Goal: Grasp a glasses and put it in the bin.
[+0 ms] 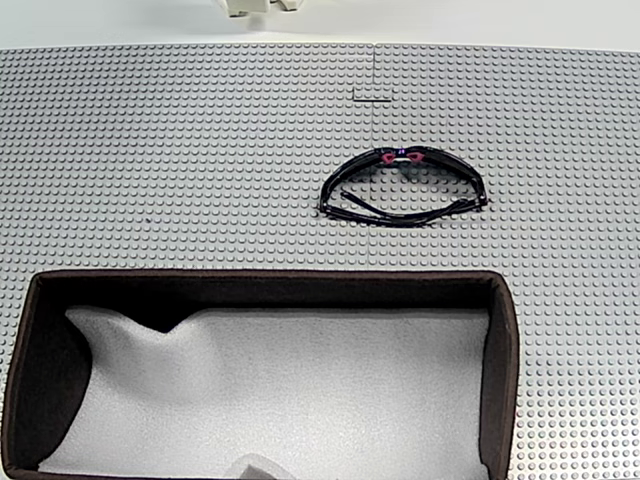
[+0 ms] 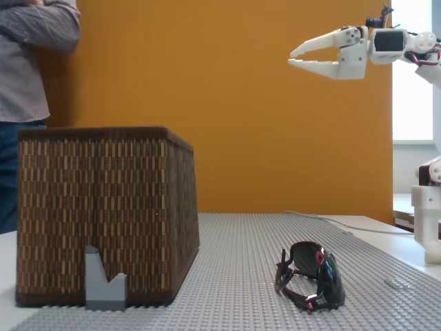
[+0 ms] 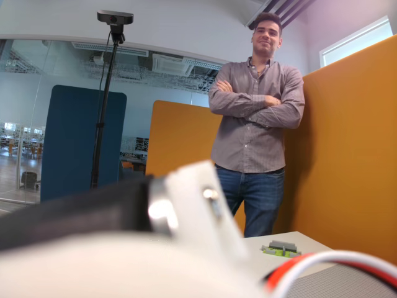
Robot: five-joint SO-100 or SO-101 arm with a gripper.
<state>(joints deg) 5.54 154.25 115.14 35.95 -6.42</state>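
Observation:
The glasses [image 1: 405,190], a black folded pair with pink nose pads, lie on the grey studded baseplate [image 1: 180,150] right of centre, just beyond the bin's far right corner. In the side fixed view the glasses [image 2: 311,276] rest low on the plate, to the right of the bin. The bin [image 1: 505,330] has dark brown walls and white foam on its bottom; from the side the bin [image 2: 103,214] looks woven. My white gripper [image 2: 291,58] hangs high above the table at the upper right, pointing left, slightly open and holding nothing.
A person [image 3: 257,118] stands with crossed arms by the orange partition; the same person [image 2: 27,69] stands behind the bin. A grey plastic piece [image 2: 105,283] leans against the bin's front. A white arm part [image 1: 250,6] pokes in at the top edge.

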